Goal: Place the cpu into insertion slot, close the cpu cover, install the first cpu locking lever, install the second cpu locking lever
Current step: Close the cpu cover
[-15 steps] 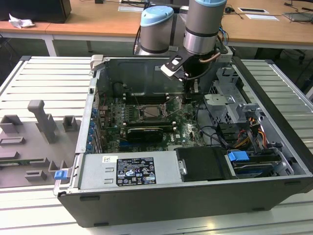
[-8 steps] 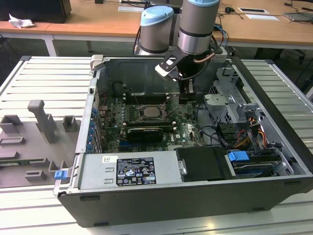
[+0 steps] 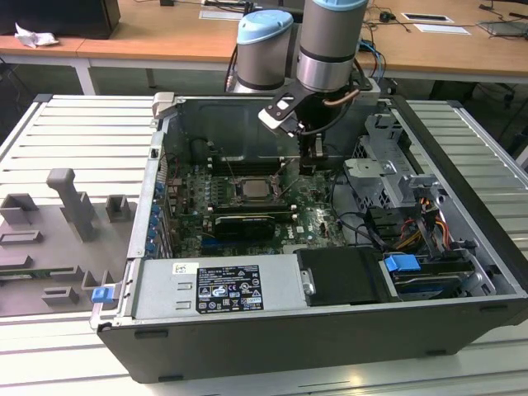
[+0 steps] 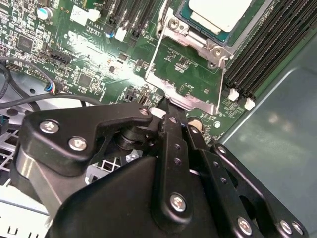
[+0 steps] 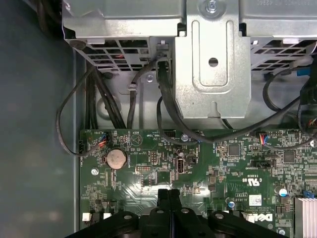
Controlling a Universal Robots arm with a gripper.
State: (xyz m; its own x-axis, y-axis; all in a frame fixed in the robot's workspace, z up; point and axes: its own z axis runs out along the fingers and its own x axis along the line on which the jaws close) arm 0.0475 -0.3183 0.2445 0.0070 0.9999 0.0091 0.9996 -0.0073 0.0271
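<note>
The cpu (image 4: 218,12) sits in the insertion slot (image 4: 197,43). The fingers (image 4: 171,126), narrow and nearly together, touch the free edge of the open cpu cover (image 4: 184,99). If they slip, the cover may drop askew.

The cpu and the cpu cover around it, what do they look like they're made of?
The cpu: pale silvery-beige top, smooth and matte, likely a metal plate. The cpu cover: thin bare silvery frame with sharp bent edges and bright glints, probably stamped sheet steel, though the exact alloy can't be told.
</note>
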